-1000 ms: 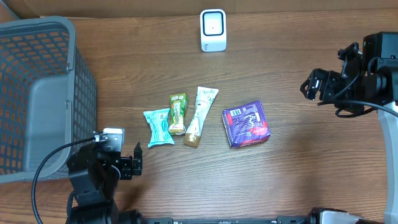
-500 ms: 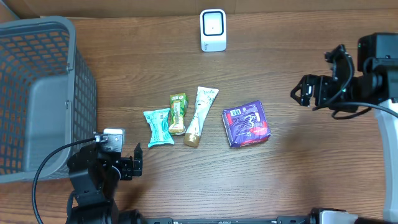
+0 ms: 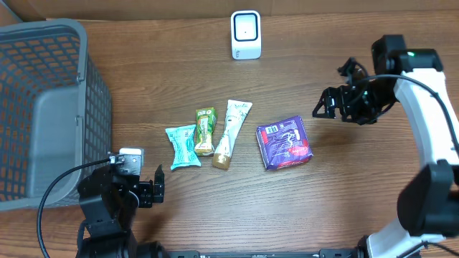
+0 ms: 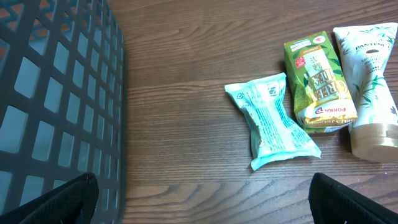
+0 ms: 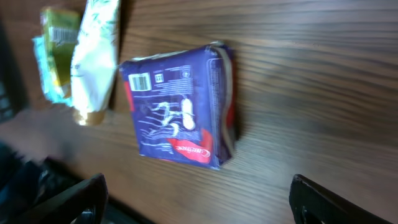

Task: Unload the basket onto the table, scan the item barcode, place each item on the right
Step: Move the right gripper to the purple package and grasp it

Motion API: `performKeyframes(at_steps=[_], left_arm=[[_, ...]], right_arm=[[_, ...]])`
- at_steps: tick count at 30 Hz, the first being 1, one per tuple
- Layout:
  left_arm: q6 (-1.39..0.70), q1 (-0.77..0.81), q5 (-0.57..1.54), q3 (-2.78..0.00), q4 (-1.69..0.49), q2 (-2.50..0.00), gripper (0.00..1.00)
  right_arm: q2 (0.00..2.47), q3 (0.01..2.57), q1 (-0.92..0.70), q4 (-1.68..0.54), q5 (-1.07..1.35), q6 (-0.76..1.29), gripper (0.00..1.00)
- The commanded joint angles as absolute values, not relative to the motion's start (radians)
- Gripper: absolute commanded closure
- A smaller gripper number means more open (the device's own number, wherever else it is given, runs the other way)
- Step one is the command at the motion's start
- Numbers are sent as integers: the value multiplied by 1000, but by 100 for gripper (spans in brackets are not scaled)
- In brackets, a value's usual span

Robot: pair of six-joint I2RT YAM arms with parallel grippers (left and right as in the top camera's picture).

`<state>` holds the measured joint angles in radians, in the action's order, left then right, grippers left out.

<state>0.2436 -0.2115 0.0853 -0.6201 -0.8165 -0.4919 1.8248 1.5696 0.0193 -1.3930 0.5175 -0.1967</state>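
Spreading under everything, the brown wooden counter (image 3: 358, 201) carries a grey plastic mesh basket (image 3: 43, 107) at its left edge. The right fingers (image 5: 323, 199) hang wide apart and empty near the right side of the purple square packet (image 3: 285, 142), which lies flat, barcode up, mid-counter; the left fingers (image 4: 62, 199), equally spread, grasp nothing near the basket. A white plastic tube (image 3: 231, 129), green carton (image 3: 205, 130) and teal pouch (image 3: 182, 146) lie left of the packet.

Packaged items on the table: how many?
4, in a row mid-table, left to right in the overhead view: teal packet, green carton, white tube, purple pack. The basket wall may hide more.
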Motion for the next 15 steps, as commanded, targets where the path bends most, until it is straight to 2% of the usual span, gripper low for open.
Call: performKeyframes(at_steps=[1, 7, 15], left_arm=[[262, -216, 77, -617, -816, -491, 0], [262, -216, 77, -617, -816, -491, 0], [262, -216, 77, -617, -816, -491, 0]], right_arm=[[1852, 1569, 14, -1393, 641, -310, 6], [1858, 1474, 12, -1307, 619, -310, 5], [1858, 1285, -25, -1064, 532, -179, 5]])
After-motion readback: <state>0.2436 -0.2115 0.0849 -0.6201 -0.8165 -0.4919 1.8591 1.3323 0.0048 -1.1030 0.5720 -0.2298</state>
